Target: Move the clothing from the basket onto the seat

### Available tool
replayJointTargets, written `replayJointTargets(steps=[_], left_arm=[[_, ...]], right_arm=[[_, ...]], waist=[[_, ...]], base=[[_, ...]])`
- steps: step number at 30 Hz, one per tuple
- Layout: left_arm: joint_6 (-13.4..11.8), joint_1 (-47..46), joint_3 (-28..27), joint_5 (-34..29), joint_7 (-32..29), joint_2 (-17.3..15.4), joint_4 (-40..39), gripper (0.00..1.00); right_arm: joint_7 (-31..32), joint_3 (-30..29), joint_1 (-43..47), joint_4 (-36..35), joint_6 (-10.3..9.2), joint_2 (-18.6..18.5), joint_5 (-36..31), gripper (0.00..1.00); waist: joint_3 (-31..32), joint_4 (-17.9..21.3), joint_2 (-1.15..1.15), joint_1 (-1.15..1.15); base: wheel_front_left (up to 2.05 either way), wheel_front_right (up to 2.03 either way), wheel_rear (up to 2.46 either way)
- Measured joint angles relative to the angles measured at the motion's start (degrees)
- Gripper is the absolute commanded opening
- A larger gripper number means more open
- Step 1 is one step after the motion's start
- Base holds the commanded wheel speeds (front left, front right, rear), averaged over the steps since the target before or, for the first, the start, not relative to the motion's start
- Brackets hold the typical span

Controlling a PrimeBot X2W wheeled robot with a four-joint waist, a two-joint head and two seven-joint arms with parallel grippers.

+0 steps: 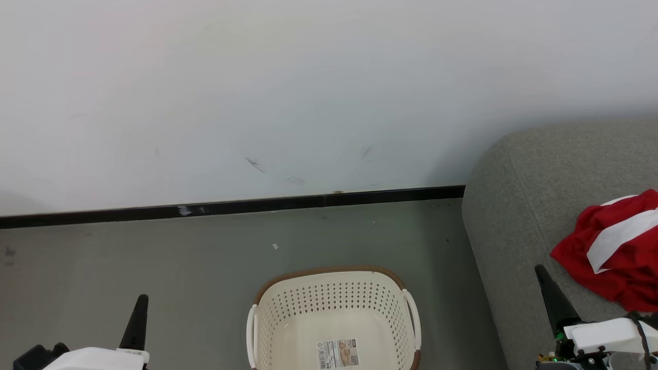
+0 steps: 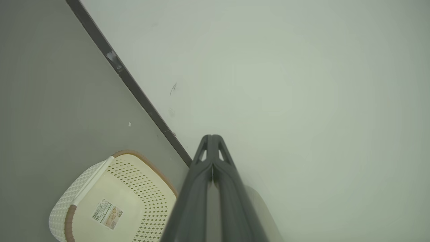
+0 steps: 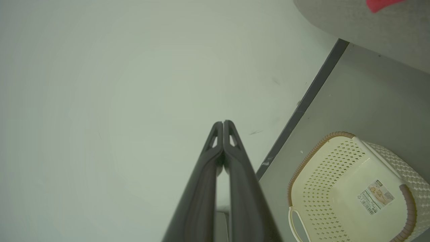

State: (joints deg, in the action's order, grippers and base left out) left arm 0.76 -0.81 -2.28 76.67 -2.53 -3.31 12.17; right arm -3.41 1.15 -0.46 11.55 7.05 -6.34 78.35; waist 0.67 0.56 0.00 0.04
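The cream basket (image 1: 334, 303) stands on the floor at the bottom centre of the head view, its inside bare apart from a barcode sticker (image 1: 337, 353). It also shows as the basket (image 2: 134, 181) in the left wrist view and the basket (image 3: 322, 188) in the right wrist view. Red clothing (image 1: 617, 252) with white bands lies crumpled on the grey seat (image 1: 519, 205) at the right; a scrap of the clothing (image 3: 381, 4) sits on the seat (image 3: 369, 30). My left gripper (image 1: 142, 298) is shut at lower left, fingertips together (image 2: 212, 137). My right gripper (image 1: 540, 270) is shut beside the clothing, holding nothing (image 3: 223, 122).
A white wall (image 1: 308, 92) with faint scuffs rises behind, meeting the grey floor (image 1: 154, 257) at a black skirting strip (image 1: 231, 207). Open floor lies left of the basket and between basket and seat.
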Motion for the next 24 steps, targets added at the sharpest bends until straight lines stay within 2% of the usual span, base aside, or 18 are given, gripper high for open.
replayJointTargets(steps=[20,24], left_arm=[[4.0,-2.6,-2.6,14.7,-3.9,1.3,0.9,0.0],[4.0,-2.6,-2.6,14.9,-3.9,1.3,0.9,0.0]], right_arm=[[2.8,-0.3,-2.5,2.5,0.01,-1.4,20.2,0.0],[2.8,-0.3,-2.5,2.7,0.0,-1.5,20.5,0.0]], waist=[[-0.6,-0.6,0.0,-0.01],[-0.6,-0.6,0.0,-0.01]], base=[[0.0,0.0,0.0],[0.0,0.0,0.0]])
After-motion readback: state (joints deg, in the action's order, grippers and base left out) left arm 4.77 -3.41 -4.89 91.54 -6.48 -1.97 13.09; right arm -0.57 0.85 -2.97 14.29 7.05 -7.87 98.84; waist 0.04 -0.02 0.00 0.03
